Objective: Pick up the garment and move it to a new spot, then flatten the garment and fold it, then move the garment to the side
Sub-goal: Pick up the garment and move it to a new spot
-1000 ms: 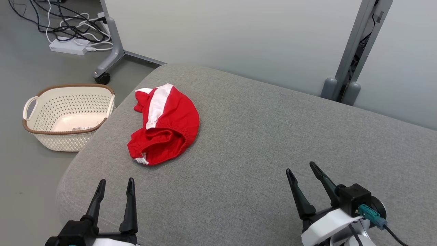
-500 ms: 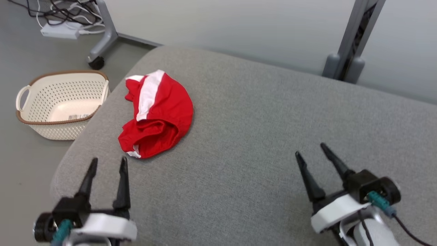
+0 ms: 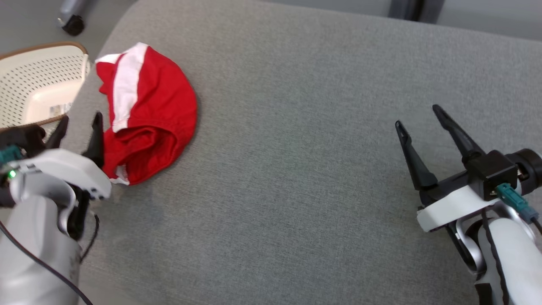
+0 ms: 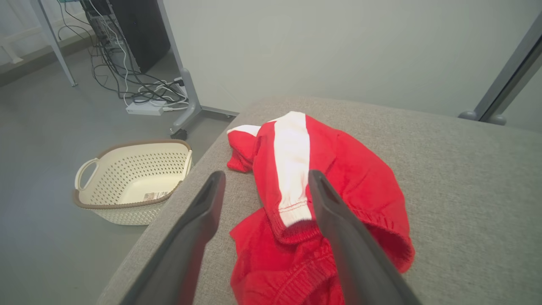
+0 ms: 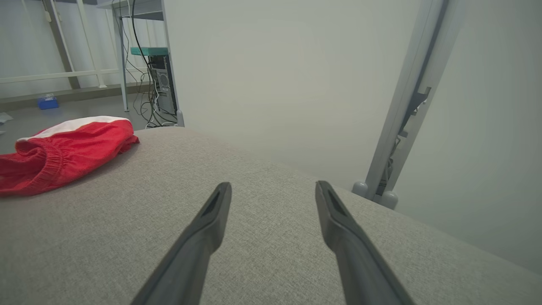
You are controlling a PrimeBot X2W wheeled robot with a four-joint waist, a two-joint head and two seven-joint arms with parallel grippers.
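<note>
Two long dark fingers of the left gripper (image 3: 80,119) stand spread wide, holding nothing, just beside the left edge of a crumpled red cloth garment (image 3: 148,114) with a white stripe; contact cannot be told. The garment lies near the left edge of a grey fabric cushion (image 3: 296,190). The right gripper (image 3: 417,116), also spread and empty, hovers well apart on the right. A cream perforated plastic basket (image 3: 38,80) stands on the floor beside the cushion
</note>
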